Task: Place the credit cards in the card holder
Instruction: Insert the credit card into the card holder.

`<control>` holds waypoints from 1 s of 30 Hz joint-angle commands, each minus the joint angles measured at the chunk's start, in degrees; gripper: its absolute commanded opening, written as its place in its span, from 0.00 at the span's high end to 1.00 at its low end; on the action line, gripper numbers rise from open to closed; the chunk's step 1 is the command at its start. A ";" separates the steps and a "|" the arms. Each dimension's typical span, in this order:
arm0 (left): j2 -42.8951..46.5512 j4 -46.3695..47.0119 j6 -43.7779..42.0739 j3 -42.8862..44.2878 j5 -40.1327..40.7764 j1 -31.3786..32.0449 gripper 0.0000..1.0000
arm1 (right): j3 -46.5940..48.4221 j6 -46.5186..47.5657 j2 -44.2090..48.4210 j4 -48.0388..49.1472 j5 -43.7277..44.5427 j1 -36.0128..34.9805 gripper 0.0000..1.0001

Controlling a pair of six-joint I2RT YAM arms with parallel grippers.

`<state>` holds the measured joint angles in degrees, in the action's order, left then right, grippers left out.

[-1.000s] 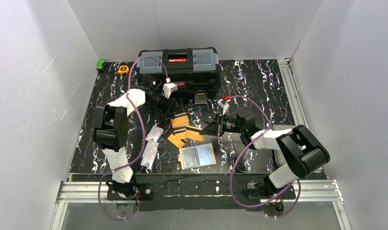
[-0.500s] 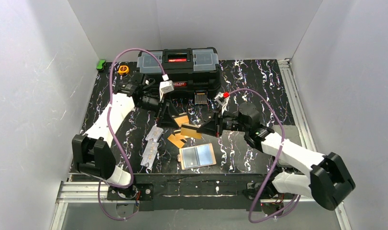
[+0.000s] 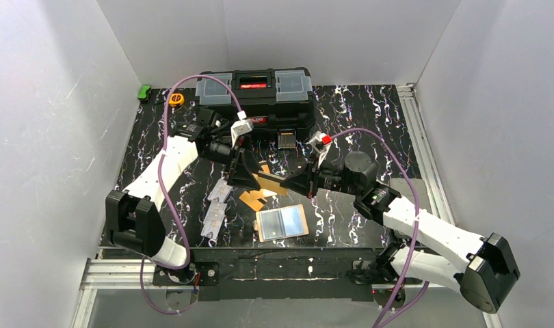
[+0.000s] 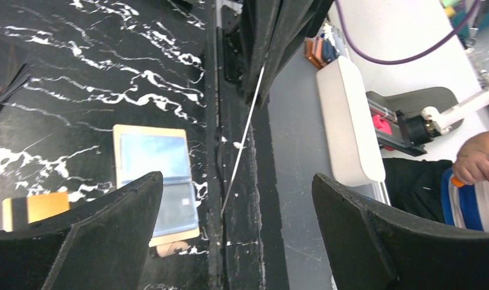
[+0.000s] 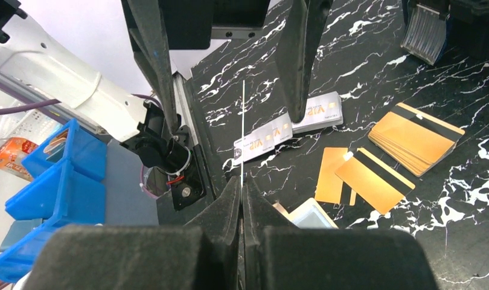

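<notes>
Black toolbox [image 3: 254, 102] at back; green block [image 3: 145, 91] beside the left wall.

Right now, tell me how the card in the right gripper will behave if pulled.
Probably stiff: the card stands straight out of the right gripper without drooping. Likely light and hard to pinch: edge-on it shows as a thin line.

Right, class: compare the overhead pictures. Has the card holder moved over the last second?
No. The card holder lies open in the same spot, just as close to the table's front edge and just as far from the black toolbox.
</notes>
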<state>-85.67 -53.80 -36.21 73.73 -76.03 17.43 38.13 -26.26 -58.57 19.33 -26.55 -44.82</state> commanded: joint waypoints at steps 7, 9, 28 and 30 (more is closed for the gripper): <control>1.66 -7.43 -2.28 3.11 -9.26 1.29 0.32 | 4.48 1.27 0.73 2.58 3.95 -1.27 0.96; 1.18 -10.76 -5.14 4.33 -9.87 1.35 0.53 | 4.35 1.01 0.88 2.61 4.23 -1.26 0.96; -2.28 -24.74 -17.44 13.05 -1.90 1.66 0.96 | 13.19 8.97 -0.34 -15.56 -5.34 0.97 0.43; -2.41 -27.48 -21.69 13.65 0.08 2.56 0.97 | 17.60 10.59 -1.15 -18.55 -8.53 3.17 0.40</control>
<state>-87.68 -73.58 -49.67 85.17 -78.72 18.70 45.89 -22.06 -59.51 8.23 -29.41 -45.01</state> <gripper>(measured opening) 0.039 0.577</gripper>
